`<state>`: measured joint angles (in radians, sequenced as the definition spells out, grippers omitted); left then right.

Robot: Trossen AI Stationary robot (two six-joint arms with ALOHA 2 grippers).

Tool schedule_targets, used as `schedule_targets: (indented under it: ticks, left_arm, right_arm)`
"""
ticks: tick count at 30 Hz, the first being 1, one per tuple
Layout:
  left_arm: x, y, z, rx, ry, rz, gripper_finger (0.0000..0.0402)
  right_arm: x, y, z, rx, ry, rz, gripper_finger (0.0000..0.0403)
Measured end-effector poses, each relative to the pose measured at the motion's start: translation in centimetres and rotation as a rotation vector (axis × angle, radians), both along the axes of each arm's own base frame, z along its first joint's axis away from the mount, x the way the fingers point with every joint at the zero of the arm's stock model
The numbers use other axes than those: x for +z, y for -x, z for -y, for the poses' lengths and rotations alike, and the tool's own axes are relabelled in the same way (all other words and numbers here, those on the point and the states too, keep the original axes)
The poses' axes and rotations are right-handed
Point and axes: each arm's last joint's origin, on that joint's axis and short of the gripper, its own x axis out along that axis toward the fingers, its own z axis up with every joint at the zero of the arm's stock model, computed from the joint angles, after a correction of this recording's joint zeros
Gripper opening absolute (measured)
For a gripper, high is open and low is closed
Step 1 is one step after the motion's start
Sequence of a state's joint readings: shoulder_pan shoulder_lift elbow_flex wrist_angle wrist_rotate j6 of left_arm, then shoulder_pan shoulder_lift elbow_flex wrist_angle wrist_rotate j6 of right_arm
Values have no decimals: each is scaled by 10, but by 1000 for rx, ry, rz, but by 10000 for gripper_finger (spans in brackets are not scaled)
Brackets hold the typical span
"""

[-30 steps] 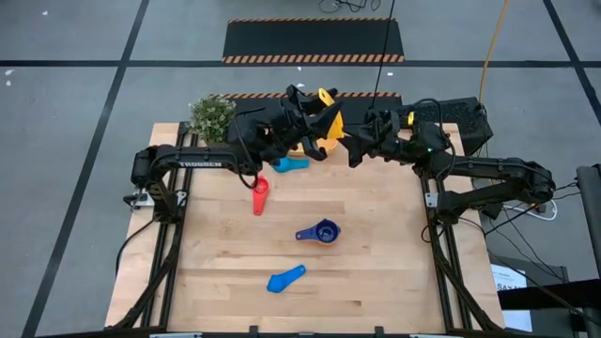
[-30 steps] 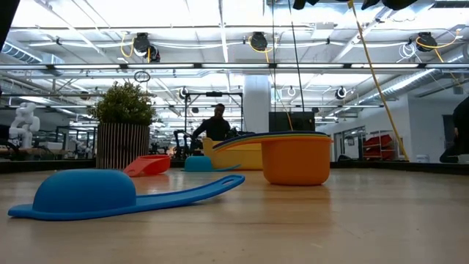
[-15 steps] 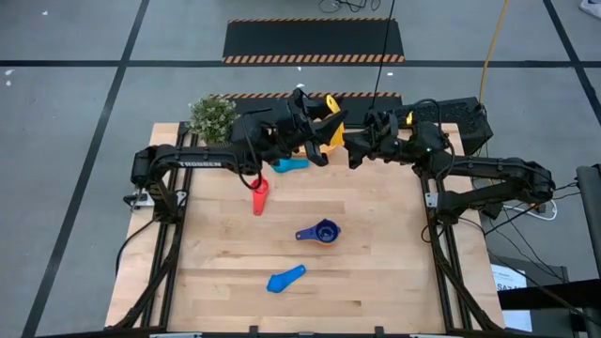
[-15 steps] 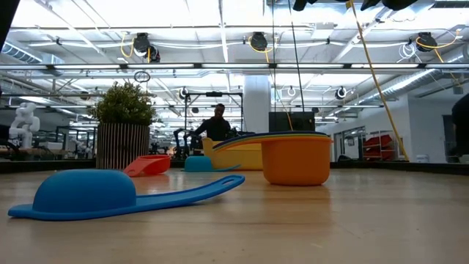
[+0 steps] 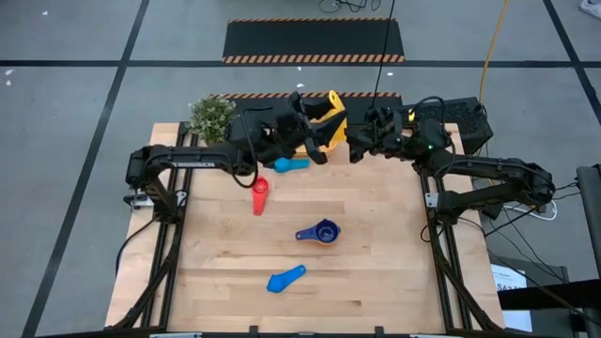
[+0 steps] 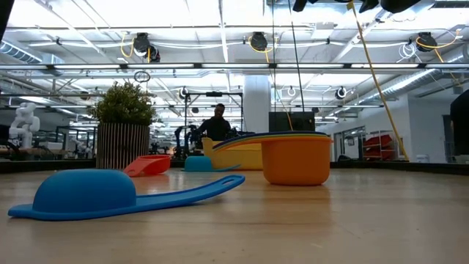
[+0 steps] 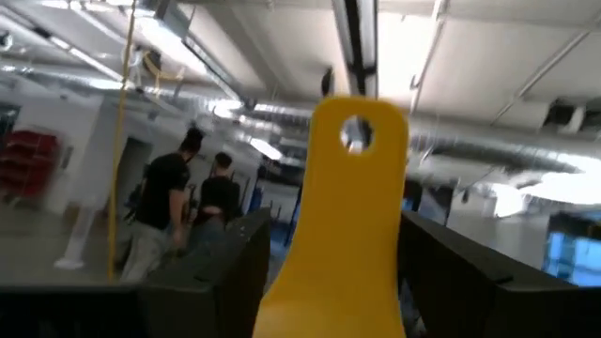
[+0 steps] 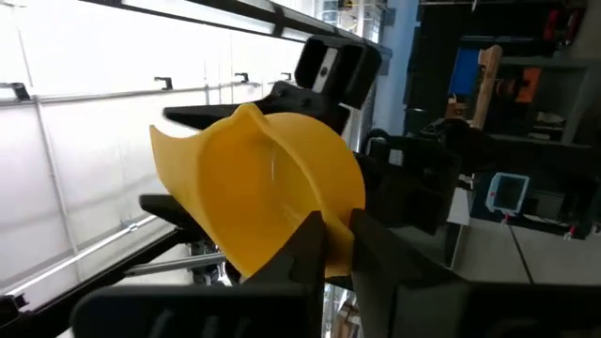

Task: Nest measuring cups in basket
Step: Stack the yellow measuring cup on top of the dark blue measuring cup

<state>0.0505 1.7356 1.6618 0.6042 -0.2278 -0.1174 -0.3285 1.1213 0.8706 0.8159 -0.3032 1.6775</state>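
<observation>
Now plastic measuring cups are seen on the table: red [image 5: 260, 195], light blue [image 5: 290, 164], dark blue [image 5: 320, 231], light blue [image 5: 285, 278], orange, yellow. Another, a yellow scoop-shaped cup [image 5: 329, 120], is pinched at its rim by the clenched right gripper [image 5: 354, 141], which was apart from it earlier; its handle lies between the loosened fingers of the left gripper [image 5: 315, 131].

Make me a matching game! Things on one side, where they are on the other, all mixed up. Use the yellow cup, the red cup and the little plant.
Things:
1. yellow cup
2. red cup
3. plant

Places:
a. at the table's far left corner
b. pinched in the right gripper
c. lying on the wood near the left arm

Right pairs: 1-b, 2-c, 3-a
</observation>
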Motion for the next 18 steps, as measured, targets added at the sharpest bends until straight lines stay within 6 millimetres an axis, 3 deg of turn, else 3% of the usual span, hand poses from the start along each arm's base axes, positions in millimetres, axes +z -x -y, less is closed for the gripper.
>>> schedule_targets:
  ticks: [5, 10, 15, 18]
  left_arm:
    - [11, 21, 5, 31, 37, -141, 265]
    - [27, 53, 6, 2, 140, -213, 270]
    - [33, 78, 6, -56, 329, -262, 270]
    - [30, 92, 6, -65, 546, -287, 270]
  right_arm:
    - [4, 4, 3, 14, 27, 18, 18]
    - [4, 9, 11, 48, 76, -4, 19]
    - [-2, 9, 15, 102, 123, -77, 19]
    - [-10, 7, 15, 130, 154, -167, 19]
